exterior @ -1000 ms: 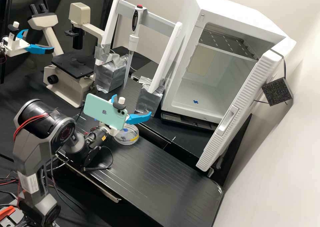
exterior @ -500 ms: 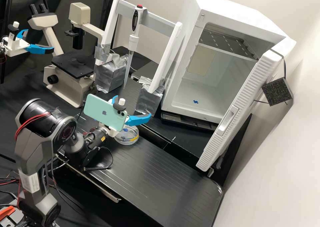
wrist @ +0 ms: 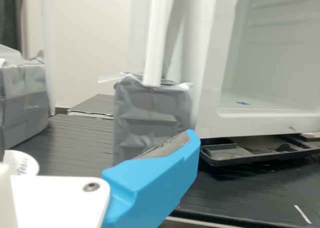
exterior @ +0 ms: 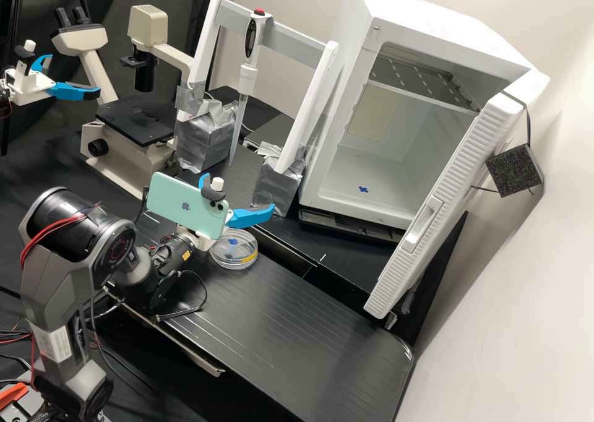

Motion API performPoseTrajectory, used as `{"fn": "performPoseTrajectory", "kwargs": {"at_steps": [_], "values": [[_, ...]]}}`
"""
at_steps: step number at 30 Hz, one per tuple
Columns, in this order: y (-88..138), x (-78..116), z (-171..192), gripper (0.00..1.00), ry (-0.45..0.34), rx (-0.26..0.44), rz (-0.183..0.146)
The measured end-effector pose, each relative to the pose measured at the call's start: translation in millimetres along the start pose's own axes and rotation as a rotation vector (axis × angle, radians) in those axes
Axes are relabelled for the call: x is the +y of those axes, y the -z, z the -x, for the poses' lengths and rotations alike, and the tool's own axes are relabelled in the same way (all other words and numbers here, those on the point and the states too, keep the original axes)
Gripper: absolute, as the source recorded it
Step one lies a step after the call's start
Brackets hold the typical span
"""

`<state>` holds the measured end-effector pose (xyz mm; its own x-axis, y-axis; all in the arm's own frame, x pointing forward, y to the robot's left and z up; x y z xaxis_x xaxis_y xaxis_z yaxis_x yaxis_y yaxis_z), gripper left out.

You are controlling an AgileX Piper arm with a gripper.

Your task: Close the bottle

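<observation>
Wrist view: a round white piece (wrist: 25, 160) with writing on its face sits just beside the white body of the gripper (exterior: 241, 192), which covers part of it. It may be the top of the bottle, but I cannot tell, nor whether it touches the gripper; where the bottle stands cannot be made out for sure. The gripper is wide open, its two blue fingers (exterior: 252, 216) well apart at the tips. In the high view the root of the gap is behind the green phone (exterior: 187, 205) and a dark grey piece (exterior: 213, 193), so whether anything sits deep in it is unclear.

Near the gripper, clear round dishes (exterior: 234, 262) are stacked on the black bench (exterior: 309, 341), with a blue patch and a yellow band showing; the gripper's mount overlaps their edge. Farther out, the white fridge (exterior: 362, 57) stands with its door (exterior: 445, 193) open, a rack (exterior: 427, 81) inside and a small blue patch (exterior: 364, 189) on its floor. The pipette (exterior: 249, 72) hangs upright from the white stand (exterior: 284, 35).
</observation>
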<state>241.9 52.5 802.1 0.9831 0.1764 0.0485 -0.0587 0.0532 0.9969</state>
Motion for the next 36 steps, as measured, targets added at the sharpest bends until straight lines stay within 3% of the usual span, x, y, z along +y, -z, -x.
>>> {"fn": "performPoseTrajectory", "kwargs": {"at_steps": [11,20,36], "values": [[-3,12.7,2,1.0,-0.052,-0.014,-0.001],[-3,-1.5,-1,1.0,0.004,-0.015,-0.001],[2,-9.5,-1,1.0,0.018,-0.009,0.006]]}}
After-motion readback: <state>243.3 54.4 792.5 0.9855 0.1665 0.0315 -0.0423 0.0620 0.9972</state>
